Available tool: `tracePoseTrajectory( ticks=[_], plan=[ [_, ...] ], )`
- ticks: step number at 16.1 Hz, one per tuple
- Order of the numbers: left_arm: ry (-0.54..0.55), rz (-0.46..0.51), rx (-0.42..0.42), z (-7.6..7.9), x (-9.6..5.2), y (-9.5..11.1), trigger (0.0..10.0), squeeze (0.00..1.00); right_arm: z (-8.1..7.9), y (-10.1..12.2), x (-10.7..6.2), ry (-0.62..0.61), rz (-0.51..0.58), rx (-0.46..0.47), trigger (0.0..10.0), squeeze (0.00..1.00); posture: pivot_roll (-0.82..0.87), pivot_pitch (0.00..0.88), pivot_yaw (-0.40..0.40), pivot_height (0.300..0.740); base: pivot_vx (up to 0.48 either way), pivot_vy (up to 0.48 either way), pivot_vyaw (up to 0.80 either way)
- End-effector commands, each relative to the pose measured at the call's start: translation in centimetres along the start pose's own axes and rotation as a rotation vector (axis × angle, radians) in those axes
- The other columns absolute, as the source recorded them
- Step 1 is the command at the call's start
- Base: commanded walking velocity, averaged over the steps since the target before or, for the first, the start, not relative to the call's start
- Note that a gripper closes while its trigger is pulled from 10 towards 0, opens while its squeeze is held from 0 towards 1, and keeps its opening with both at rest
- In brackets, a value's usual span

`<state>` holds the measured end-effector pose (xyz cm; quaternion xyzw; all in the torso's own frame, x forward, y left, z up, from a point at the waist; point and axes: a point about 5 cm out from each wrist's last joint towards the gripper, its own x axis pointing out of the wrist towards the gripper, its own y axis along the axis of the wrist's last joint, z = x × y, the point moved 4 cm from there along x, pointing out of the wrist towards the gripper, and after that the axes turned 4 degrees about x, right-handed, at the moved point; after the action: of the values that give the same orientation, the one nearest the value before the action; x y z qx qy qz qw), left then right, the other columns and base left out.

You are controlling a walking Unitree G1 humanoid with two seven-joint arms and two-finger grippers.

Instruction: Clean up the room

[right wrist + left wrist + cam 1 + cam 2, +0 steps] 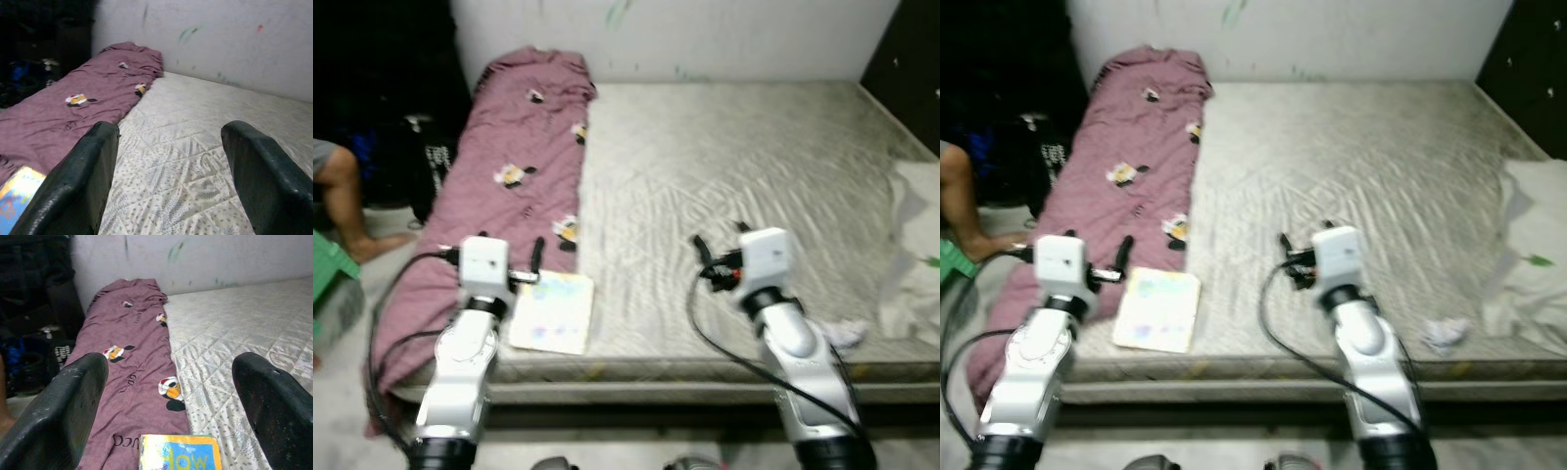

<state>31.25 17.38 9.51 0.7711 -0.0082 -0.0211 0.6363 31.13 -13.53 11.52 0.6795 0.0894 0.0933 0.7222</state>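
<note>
**Both arms over the bed edge, nothing picked up yet**

Left gripper (536, 257) is raised over the near edge of the mattress (724, 166), fingers spread wide with nothing between them. The book (553, 311) lies flat just below and ahead of it, at about 7 o'clock on the bed, one long edge against the purple blanket (514, 186). Right gripper (720, 243) hovers over bare mattress near 6 o'clock, also released and empty.

Risks, as I judge them:
- The book is thin and flat on soft padding. Fingers coming straight down may press it into the mattress or skid off the cover instead of getting under an edge.
- Its left edge touches the blanket; a closing finger could pinch cloth along with the book and drag the blanket.
- The book sits close to the mattress edge, so a push toward the robot could tip it to the floor.
- A crumpled tissue (847, 333) at 5 o'clock is light and could be brushed off by the right arm.

Surface: quilted grey-white mattress, low on the floor, blanket running along the 9 o'clock side up to the wall (705, 34). White cloth (915, 264) heaped at 3 o'clock.

Room: pale scuffed wall at 12 o'clock. A person's leg (347, 211) at 9 o'clock beside dark bags (421, 162); keep the left arm's swing short.
</note>
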Motion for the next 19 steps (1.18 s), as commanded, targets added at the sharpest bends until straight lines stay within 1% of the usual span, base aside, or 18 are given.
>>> tracePoseTrajectory(
  ticks=[1, 3, 13, 15, 16, 19],
  plan=[
    [-0.001, 0.009, -0.002, 0.15, 0.13, 0.23, 10.0, 0.0, 0.57, 0.71, 0.07, -0.015, 0.023, -0.007, 10.0, 0.0, -0.04, 0.0, 0.034, 0.74, 0.0, -0.36, 0.8],
    [-0.001, 0.009, -0.002, 0.17, 0.15, 0.24, 10.0, 0.0, 0.75, 0.65, 0.06, -0.028, 0.019, 0.007, 10.0, 0.0, -0.04, 0.0, 0.034, 0.74, 0.0, -0.36, 0.0],
    [-0.002, 0.013, -0.001, 0.27, 0.26, 0.25, 10.0, 0.0, 1.15, 0.65, 0.24, -0.049, 0.022, 0.011, 10.0, 0.0, -0.04, 0.0, 0.03, 0.74, 0.0, -0.352, 0.0],
    [0.008, 0.021, -0.017, 0.17, 0.27, 0.33, 10.0, 0.0, 1.19, 0.64, 0.29, -0.049, 0.023, 0.01, 10.0, 0.0, -0.04, 0.0, 0.03, 0.74, 0.0, 0.0, 0.0],
    [0.009, 0.024, -0.027, 0.17, 0.28, 0.35, 10.0, 0.0, 1.25, 0.43, 0.33, -0.052, 0.01, 0.032, 10.0, 0.0, -0.04, 0.0, 0.029, 0.74, 0.0, 0.0, 0.0],
    [-0.012, 0.045, -0.032, 0.41, 0.29, 0.7, 10.0, 0.0, 1.44, 0.44, 0.43, -0.057, 0.009, 0.03, 10.0, 0.0, -0.04, 0.0, 0.028, 0.74, 0.0, 0.0, -0.75]
  ],
)
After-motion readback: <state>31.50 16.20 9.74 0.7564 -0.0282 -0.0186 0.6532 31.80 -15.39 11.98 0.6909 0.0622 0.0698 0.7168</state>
